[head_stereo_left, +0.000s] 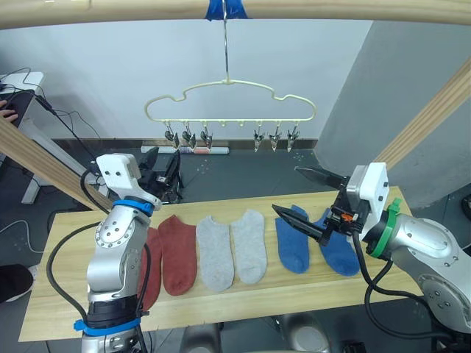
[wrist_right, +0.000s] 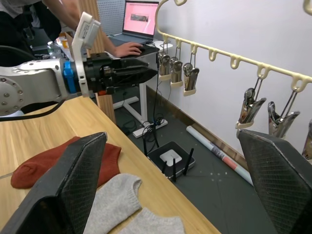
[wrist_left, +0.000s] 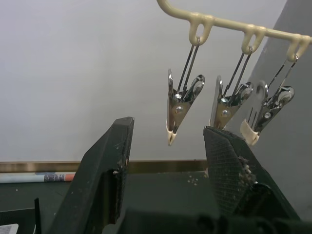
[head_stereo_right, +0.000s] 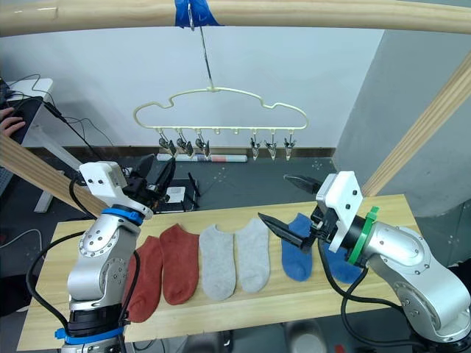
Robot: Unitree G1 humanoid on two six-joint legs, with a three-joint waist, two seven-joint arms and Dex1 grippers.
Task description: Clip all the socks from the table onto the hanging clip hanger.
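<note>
On the wooden bench (head_stereo_left: 309,294) six socks (head_stereo_left: 249,246) lie flat; left claw (head_stereo_right: 157,175) and right claw (head_stereo_left: 309,197) gape empty.

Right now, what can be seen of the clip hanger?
The clip hanger is a cream, plastic-looking wavy frame with a thin metal hook, hanging from a wooden pole at a blue tape wrap. Six metal clips dangle beneath, three on each side, all empty; some middle loops carry none. It hangs level above and behind the table, touching no sock.
</note>
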